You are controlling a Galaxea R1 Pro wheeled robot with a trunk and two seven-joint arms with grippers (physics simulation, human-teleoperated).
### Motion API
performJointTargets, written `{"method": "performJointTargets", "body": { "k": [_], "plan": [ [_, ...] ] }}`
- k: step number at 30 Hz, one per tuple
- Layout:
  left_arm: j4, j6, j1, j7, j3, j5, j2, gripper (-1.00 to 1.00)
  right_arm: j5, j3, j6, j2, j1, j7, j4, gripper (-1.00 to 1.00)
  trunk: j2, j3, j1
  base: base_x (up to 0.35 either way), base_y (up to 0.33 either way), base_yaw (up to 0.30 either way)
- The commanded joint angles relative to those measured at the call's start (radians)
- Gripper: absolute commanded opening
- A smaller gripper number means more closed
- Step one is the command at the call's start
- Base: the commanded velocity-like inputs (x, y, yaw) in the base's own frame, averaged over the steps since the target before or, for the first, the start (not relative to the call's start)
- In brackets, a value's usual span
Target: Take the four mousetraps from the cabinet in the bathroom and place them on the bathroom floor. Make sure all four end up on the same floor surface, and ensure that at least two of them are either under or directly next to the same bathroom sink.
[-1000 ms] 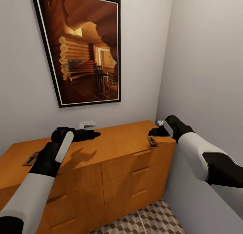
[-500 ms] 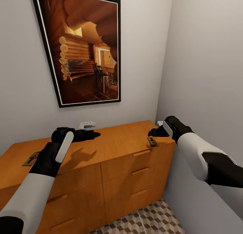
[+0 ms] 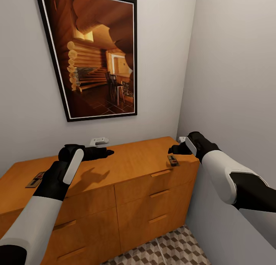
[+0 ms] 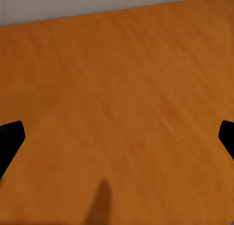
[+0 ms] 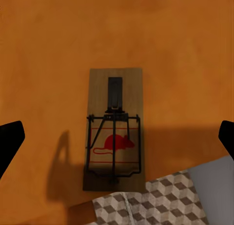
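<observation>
The right gripper point(image 5: 117, 137), jaws spread wide, is hovering over a mousetrap point(image 5: 114, 130) lying at the cabinet point(image 3: 130, 161) top's edge, centred between the jaws, its long axis running crosswise to their gap.

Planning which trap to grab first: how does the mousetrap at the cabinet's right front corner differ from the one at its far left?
The right mousetrap lies at the cabinet top's front corner, just below the right gripper; the left mousetrap lies far from the left gripper. Both rest flat on the top.
</observation>
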Motion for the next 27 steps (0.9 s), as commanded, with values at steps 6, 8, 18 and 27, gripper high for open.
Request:
{"method": "performJointTargets", "body": {
  "k": [6,8,18,27],
  "plan": [
    [0.004,0.003,-0.001,0.002,-0.002,0.002,0.001,1.00,0.008,-0.008,-0.005,0.000,-0.001,0.005,0.002,1.00,-0.001,-0.001,0.000,0.000,0.000,0.000],
    [0.008,0.003,-0.001,0.002,-0.002,0.002,0.001,1.00,0.007,-0.008,-0.015,-0.001,-0.001,0.005,0.010,1.00,-0.001,-0.001,0.000,0.000,0.000,0.000],
    [0.017,0.003,-0.001,0.002,-0.002,0.001,0.001,1.00,0.008,-0.008,-0.091,-0.002,-0.001,0.004,0.093,1.00,-0.001,-0.001,0.000,0.000,0.000,0.000],
    [0.019,0.003,-0.001,0.002,-0.002,0.000,0.001,1.00,0.008,-0.008,-0.115,-0.002,-0.001,0.004,0.116,1.00,-0.001,-0.001,0.000,0.000,0.000,0.000]
  ]
}}
